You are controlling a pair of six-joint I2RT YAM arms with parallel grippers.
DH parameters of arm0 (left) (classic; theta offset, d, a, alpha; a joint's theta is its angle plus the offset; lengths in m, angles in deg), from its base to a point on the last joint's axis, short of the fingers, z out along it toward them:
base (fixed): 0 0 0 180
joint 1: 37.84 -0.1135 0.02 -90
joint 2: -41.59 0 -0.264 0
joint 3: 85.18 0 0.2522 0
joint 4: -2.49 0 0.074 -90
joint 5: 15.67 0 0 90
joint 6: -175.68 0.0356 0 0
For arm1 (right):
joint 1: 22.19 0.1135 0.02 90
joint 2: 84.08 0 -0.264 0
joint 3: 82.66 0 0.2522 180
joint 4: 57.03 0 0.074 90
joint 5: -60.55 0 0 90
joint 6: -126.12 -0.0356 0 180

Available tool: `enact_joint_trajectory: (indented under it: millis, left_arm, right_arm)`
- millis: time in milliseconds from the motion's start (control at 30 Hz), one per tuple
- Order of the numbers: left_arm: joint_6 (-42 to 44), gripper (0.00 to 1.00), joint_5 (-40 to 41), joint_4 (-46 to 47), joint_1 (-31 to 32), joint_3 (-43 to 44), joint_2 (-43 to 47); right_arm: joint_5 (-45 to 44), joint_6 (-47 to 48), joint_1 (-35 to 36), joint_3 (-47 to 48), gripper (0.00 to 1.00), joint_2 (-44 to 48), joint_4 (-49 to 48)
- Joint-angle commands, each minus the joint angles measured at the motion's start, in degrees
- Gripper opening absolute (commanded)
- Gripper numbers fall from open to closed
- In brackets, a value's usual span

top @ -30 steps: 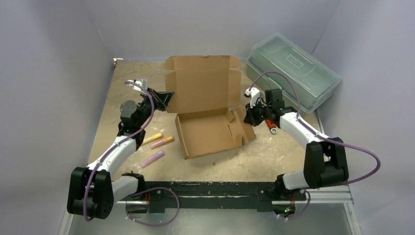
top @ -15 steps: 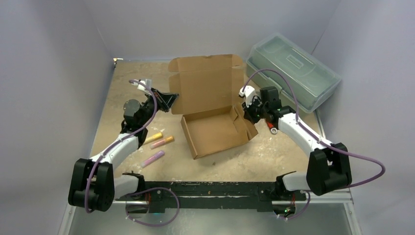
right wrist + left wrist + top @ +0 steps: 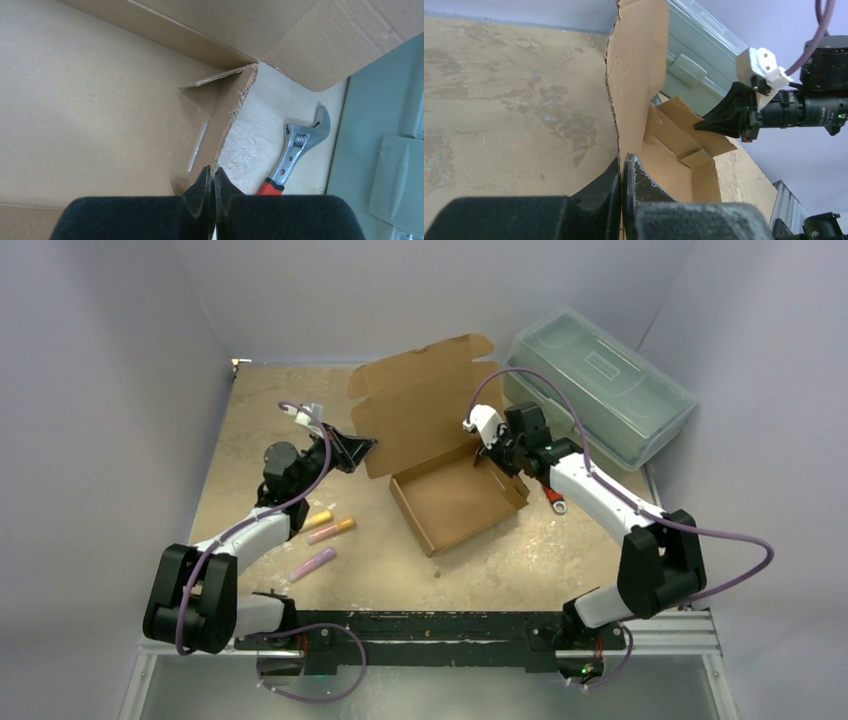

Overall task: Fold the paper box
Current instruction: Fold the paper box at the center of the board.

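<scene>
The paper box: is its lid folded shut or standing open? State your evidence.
Open. The paper box has its lid raised behind the shallow tray, whose inside shows plainly from above.

You are working in a robotics lab cell, not a home or shop. Plain pale walls (image 3: 100,390) close off the left, far and right edges of a worn, stained tan table (image 3: 250,410). A left arm (image 3: 250,535) and a right arm (image 3: 600,505) are bolted to a black rail (image 3: 440,625) along its near edge, trailing purple cables (image 3: 822,12). A translucent grey-green toolbox (image 3: 600,380) sits at the far right corner, a red-handled wrench (image 3: 292,150) lies just beside it, and coloured markers (image 3: 332,531) lie toward the left edge.
</scene>
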Motion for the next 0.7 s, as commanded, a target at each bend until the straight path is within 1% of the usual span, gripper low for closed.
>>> enact_joint_trajectory:
  millis: [0, 100, 167, 367, 467, 567, 667]
  left_arm:
    - [2.86, 0.0, -1.33, -1.01, 2.14, 2.45, -0.38]
    - [4.18, 0.0, -0.9, -2.23, 3.08, 2.67, -0.28]
    - [4.81, 0.0, -0.51, -2.92, 3.4, 2.72, -0.02]
    - [5.45, 0.0, -0.01, -3.59, 3.59, 2.77, 0.53]
    - [5.49, 0.0, 0.01, -3.59, 3.67, 2.76, 0.63]
    - [5.69, 0.0, 0.1, -3.75, 3.68, 2.8, 0.85]
    - [5.85, 0.0, 0.28, -3.9, 3.68, 2.76, 0.9]
  right_arm:
    - [-0.88, 0.71, 1.65, -0.52, 0.0, -1.53, -3.38]
    - [-0.64, -0.61, 1.6, -1.22, 0.0, -2.43, -3.98]
    - [0.84, -2.72, 1.63, -1.46, 0.02, -2.72, -4.59]
    - [-2.17, -4.85, 1.31, -3.46, 0.1, -2.68, -6.17]
    - [-1.87, -5.25, 0.3, -3.77, 0.15, -2.48, -6.25]
    - [2.11, -5.78, -1.46, -3.51, 0.22, -1.19, -5.14]
    - [9.21, -6.48, -4.08, -3.21, 0.31, 0.21, -3.56]
